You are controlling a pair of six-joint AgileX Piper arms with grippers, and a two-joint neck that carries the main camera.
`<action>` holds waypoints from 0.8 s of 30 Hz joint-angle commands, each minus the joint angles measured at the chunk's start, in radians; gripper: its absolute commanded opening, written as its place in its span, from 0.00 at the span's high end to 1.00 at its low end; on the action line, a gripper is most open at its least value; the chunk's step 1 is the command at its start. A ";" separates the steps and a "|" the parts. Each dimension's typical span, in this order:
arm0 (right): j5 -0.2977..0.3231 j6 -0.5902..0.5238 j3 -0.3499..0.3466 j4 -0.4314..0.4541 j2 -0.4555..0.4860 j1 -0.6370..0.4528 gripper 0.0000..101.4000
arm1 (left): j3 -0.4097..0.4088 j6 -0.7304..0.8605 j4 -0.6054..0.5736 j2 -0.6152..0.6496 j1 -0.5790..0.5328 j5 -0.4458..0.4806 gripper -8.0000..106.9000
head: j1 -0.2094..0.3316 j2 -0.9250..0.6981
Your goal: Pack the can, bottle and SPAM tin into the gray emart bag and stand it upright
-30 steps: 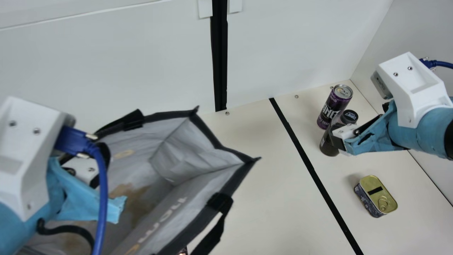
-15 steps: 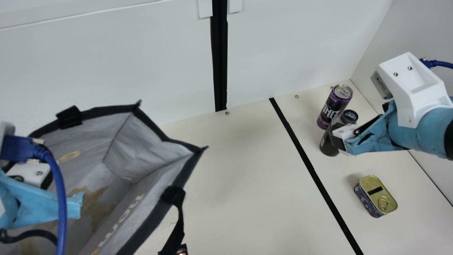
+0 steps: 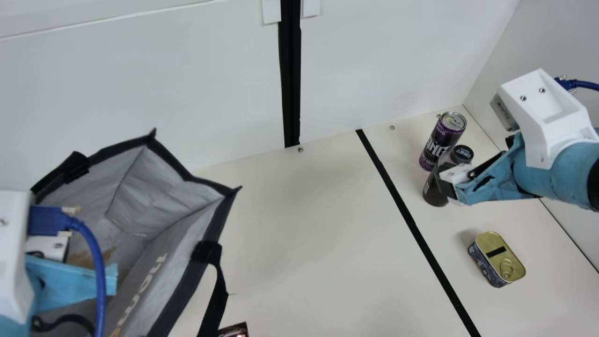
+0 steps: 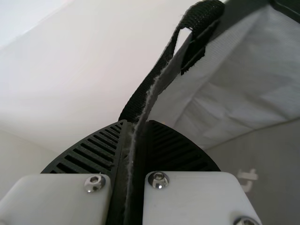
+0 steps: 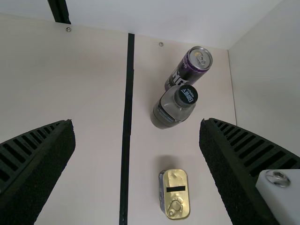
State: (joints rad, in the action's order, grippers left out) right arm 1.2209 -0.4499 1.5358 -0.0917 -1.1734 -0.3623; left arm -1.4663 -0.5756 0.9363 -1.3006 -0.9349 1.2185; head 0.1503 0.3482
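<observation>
Bag: one, gray, black-edged, on the tabletop at my left. Its mouth gapes; the long axis runs from the main view's lower left to upper right, the folded end facing the back and the goods' side. Whether its base sits flat, I cannot tell.

Left gripper: jaws clenched on the bag's rim, which runs between them. Purpose, as I judge it: shifting the bag by its rim to place it.

Right gripper: jaws spread wide, holding nothing, poised over the goods; I read this as readiness for a first pick.

Can: purple, upright beyond the black line, lid up, near the back wall.

Bottle: dark, capped, upright just beside the can, on the near side; contact between them uncertain. Standing goods should suit a grasp round the body.

Tin: flat, nearer me than the bottle; gold lid up, pull-ring end toward me, long axis roughly along the line.

Packed so far: none of the three.
</observation>
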 commanded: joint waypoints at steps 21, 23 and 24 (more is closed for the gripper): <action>0.000 0.000 0.000 0.000 0.000 0.000 0.06 | 0.096 -0.141 -0.064 -0.041 -0.139 0.001 1.00 | 0.024 0.001; 0.000 0.000 0.000 0.000 0.000 0.000 0.06 | 0.097 -0.150 -0.085 -0.045 -0.147 0.001 1.00 | 0.024 0.001; 0.000 0.000 0.000 0.000 0.000 0.000 0.06 | 0.097 -0.154 -0.098 -0.046 -0.151 0.001 1.00 | 0.024 0.001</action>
State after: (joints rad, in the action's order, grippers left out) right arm 1.2209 -0.4499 1.5358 -0.0917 -1.1734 -0.3623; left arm -1.3706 -0.7265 0.8520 -1.3456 -1.0843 1.2203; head 0.1519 0.3482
